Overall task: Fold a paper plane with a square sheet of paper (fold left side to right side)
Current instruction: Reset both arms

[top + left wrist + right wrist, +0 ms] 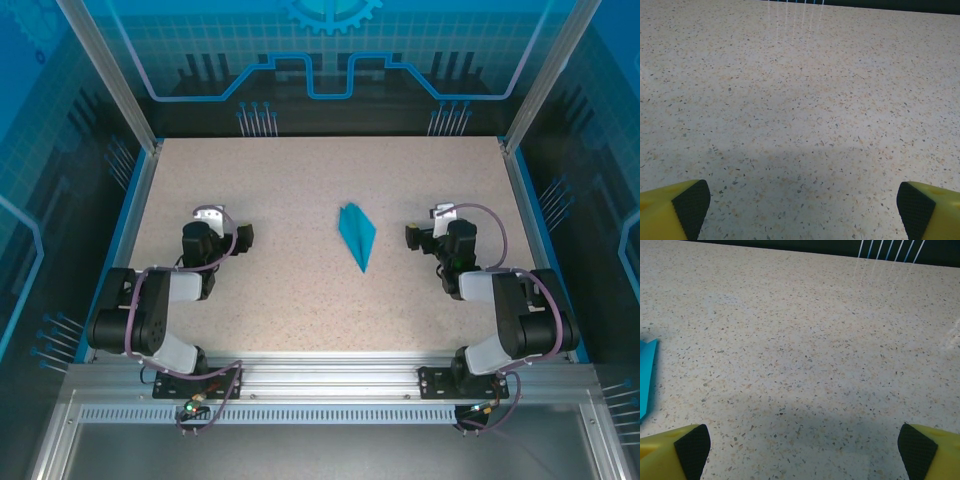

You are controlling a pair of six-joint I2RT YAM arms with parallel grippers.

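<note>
Our left hand (215, 228) sits low over the left part of the tabletop (300, 180), released and holding nothing. Its arm is folded back on itself, with the elbow near the base at the near edge and the wrist pointing to the far side. Our right hand (440, 228) mirrors that pose on the right, also released and empty.

In the left wrist view the left hand (800, 212) has its jaws spread wide. The yellow fingers (670, 210) with black pads stand at the two bottom corners, with bare speckled tabletop (800, 100) between them. The right wrist view shows the right hand (800, 452) the same way, its fingers (927, 450) far apart over the tabletop (815, 340).

The blue paper (357, 233) lies flat on the tabletop between the two hands, nearer the right one and apart from both. It is folded into a narrow wedge, broad at the far end and pointed toward us.

On the far blue panel a gear drawing (330, 12) is cut off by the top edge. In the right wrist view the blue paper (646, 375) is cut off by the left edge. The fingers are cropped by the bottom of both wrist views. We cannot make out the paper's separate layers from above.
</note>
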